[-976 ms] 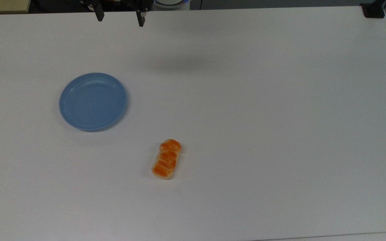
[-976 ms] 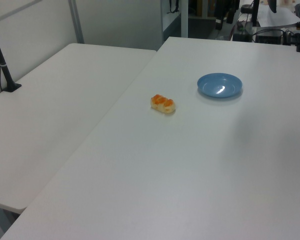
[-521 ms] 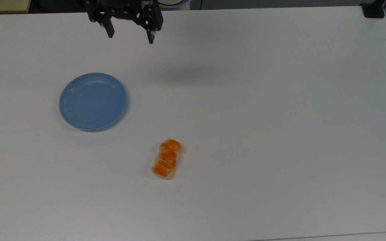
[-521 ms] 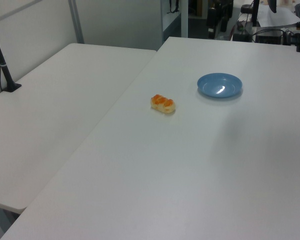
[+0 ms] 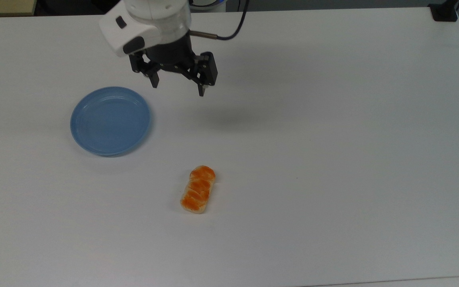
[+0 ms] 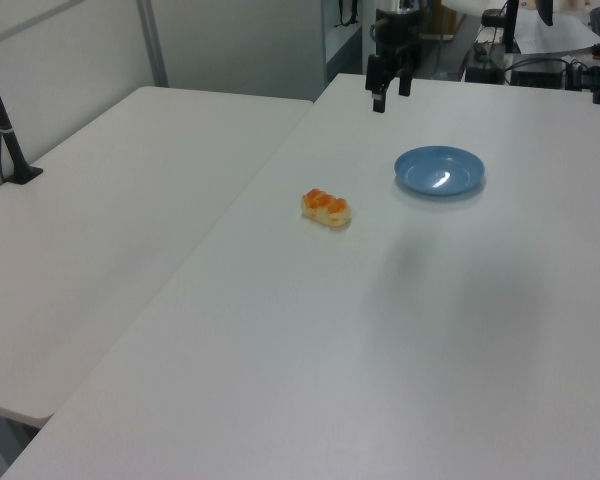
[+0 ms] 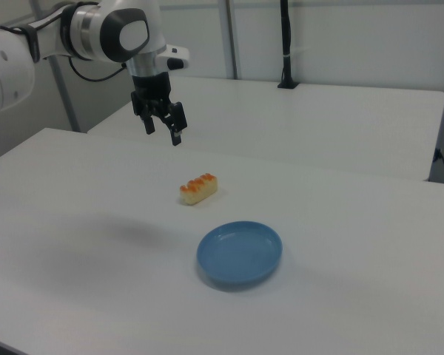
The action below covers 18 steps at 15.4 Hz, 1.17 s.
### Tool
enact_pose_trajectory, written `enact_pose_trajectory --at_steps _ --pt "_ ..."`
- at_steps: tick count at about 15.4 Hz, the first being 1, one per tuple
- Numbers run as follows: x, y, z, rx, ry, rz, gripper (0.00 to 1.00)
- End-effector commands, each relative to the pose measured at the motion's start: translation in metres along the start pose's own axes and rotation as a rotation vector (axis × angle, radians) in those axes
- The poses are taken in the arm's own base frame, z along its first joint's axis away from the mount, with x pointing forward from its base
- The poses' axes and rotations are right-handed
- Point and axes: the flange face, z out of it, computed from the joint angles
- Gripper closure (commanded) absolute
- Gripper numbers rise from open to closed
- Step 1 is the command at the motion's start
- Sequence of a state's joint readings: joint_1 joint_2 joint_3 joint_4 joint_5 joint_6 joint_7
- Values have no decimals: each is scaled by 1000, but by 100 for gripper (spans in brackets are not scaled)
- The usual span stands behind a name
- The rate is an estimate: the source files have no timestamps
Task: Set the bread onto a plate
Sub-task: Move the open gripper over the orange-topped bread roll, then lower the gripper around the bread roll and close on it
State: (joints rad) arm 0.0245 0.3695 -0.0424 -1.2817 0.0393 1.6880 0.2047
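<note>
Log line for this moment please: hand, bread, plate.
hand: open, empty, above table | bread: on table, untouched | plate: empty, apart from bread | phase: approach, no grasp yet

Light blue, plain and unpatterned: the plate (image 5: 110, 120). Glossy orange-brown in segments across the top, pale beige down the sides: the bread (image 5: 198, 189). Black on the gripper (image 5: 178, 87) (fingers included), white on the arm (image 7: 103, 31) behind it. Flat white, without markings, over the table (image 5: 333, 119).
</note>
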Motion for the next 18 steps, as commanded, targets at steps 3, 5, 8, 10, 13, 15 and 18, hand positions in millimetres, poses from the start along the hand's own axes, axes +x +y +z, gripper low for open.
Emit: enact_pose_trajectory --at_steps 3,5,8,10,13,15,18 --pt "38 -34 38 -56 81 64 2" --pt "46 -37 58 -65 94 87 2" --pt "54 -42 79 -68 104 95 1" --pt "60 -43 101 -87 96 93 0" --pt "70 -45 130 -96 111 99 0" --pt "77 -46 154 -124 105 102 0" --pt "78 -55 180 -131 93 100 1"
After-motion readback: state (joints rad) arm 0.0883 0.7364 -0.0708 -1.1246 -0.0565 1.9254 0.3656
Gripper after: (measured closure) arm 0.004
